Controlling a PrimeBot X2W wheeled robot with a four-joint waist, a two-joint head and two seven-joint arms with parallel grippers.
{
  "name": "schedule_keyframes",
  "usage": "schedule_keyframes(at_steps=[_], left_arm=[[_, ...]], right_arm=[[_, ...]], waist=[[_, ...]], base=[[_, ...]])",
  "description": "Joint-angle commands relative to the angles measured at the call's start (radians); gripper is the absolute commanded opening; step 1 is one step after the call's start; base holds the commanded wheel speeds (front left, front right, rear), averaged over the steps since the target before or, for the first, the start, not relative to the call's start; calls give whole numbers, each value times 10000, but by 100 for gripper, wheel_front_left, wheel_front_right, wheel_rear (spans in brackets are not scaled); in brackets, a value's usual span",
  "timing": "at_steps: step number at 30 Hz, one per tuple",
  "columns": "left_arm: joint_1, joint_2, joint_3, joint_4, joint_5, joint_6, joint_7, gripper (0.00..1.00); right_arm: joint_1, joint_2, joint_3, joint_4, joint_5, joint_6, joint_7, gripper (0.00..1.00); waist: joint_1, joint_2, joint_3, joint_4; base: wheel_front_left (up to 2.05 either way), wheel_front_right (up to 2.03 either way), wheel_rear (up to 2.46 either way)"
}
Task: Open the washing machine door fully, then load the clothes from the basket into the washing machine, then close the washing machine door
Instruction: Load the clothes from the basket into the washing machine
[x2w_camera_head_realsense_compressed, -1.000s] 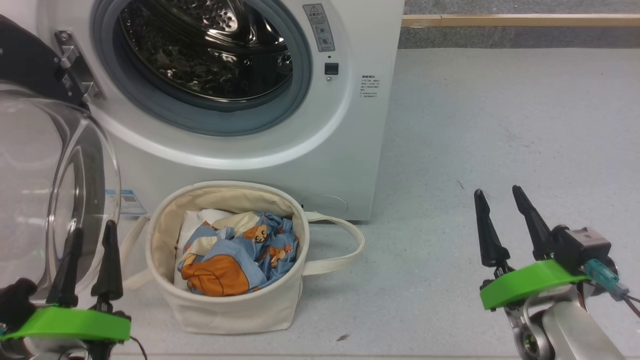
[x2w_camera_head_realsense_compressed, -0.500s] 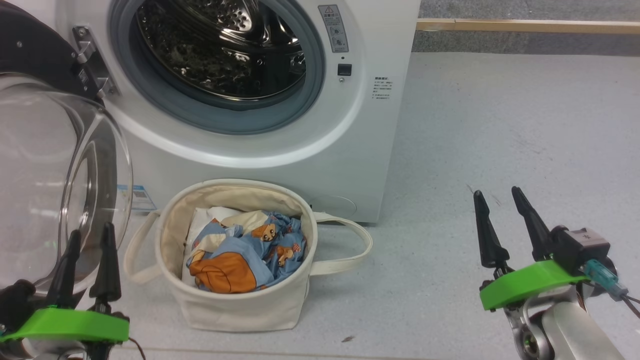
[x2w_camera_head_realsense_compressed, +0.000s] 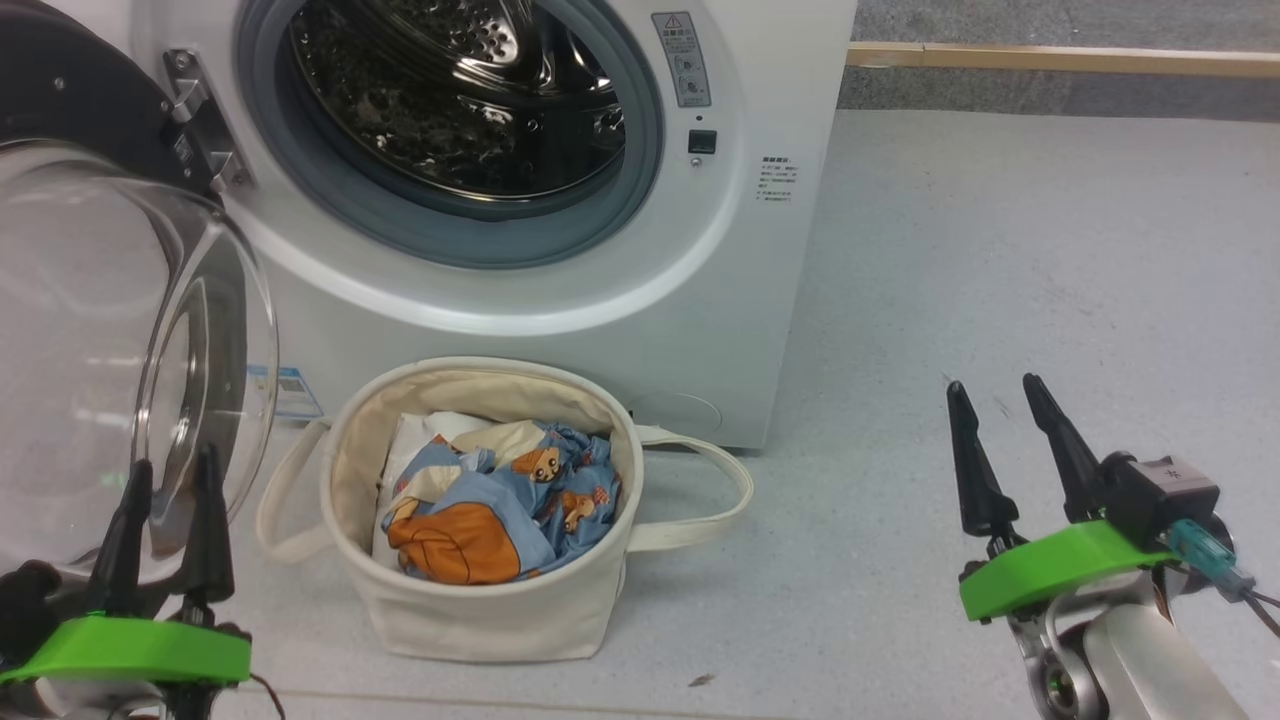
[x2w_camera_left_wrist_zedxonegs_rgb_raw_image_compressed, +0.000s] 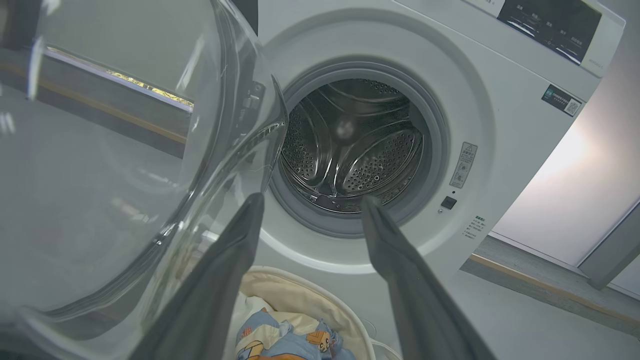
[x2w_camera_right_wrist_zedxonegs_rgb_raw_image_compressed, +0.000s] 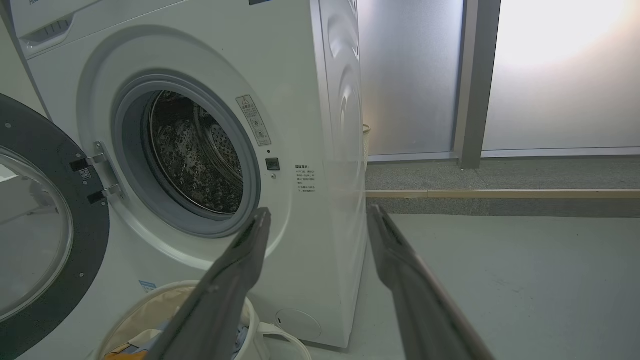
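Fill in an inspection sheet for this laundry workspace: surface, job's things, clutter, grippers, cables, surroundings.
Surface: pale grey floor.
Job's things: white washing machine, drum looks empty; washing machine door swung open at the head view's left; basket on the floor in front of the machine, holding the clothes beside a white bundle.
Clutter: one small dark scrap on the floor near the basket.
Grippers: left gripper open, empty, close in front of the door's glass; right gripper open, empty, over bare floor.
Cables: teal connector with a thin cable at the right wrist.
Surroundings: wooden strip along the floor's far edge; frosted panels beyond the machine.
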Motion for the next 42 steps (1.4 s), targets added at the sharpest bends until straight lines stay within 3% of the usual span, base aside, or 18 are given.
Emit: schedule_keyframes(at_steps=[1,27,42], left_arm=[[-242,271,416,-263,92,-59,-120,100],[-288,226,566,-262,277,-59,-120,100],[-321,228,453,-219,416,-59,-120,100]], right_arm=[[-309,-51,114,-266,-83,6,-124,100],[-340,-65,264,-195,-17,6,-124,100],[-331,-9,351,-165,40,6,-124,100]], waist=[[0,-1,-2,22],[0,-1,-5,142],[0,-1,46,196]], base=[[82,-75,-7],[122,-122,-1],[20,-20,0]])
